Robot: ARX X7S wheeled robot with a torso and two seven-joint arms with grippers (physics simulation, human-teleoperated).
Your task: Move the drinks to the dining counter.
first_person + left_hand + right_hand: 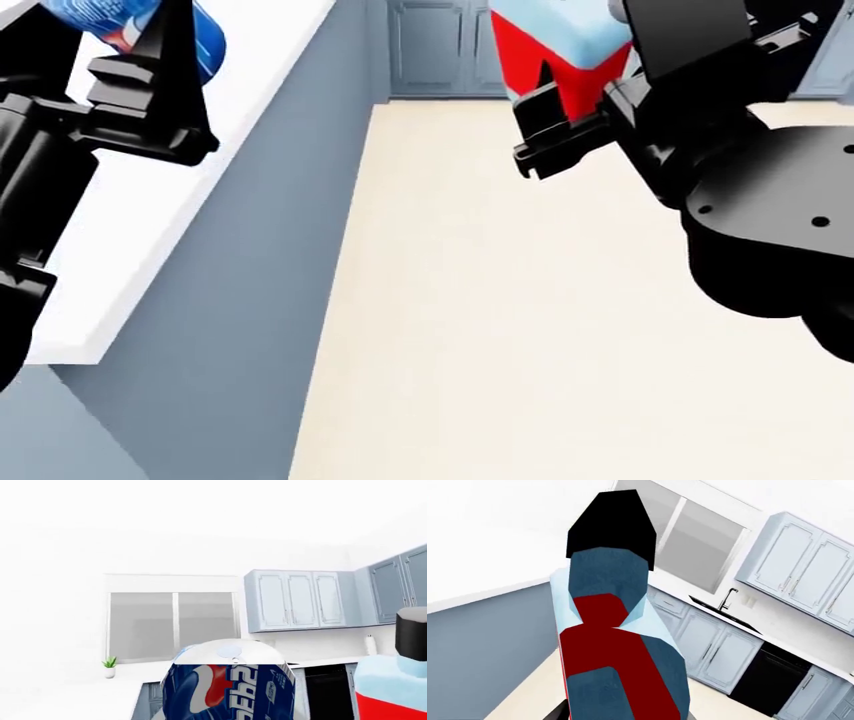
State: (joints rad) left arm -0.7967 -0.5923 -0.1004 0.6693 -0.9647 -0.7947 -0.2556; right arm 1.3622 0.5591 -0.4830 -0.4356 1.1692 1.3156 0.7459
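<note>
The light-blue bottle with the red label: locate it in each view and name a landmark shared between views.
Left wrist view: light-blue bottle at the right edge, black cap up, beside the Pepsi can.
Head view: top centre-right, held in the right gripper.
Right wrist view: fills the centre.
Shared landmark: the window, in both wrist views.

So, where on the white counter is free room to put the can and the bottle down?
The dining counter shows a bare white strip, bordered by its grey-blue side and the left gripper, which holds the Pepsi can over the strip's far part. The right gripper holds the bottle over the floor, not the counter.
</note>
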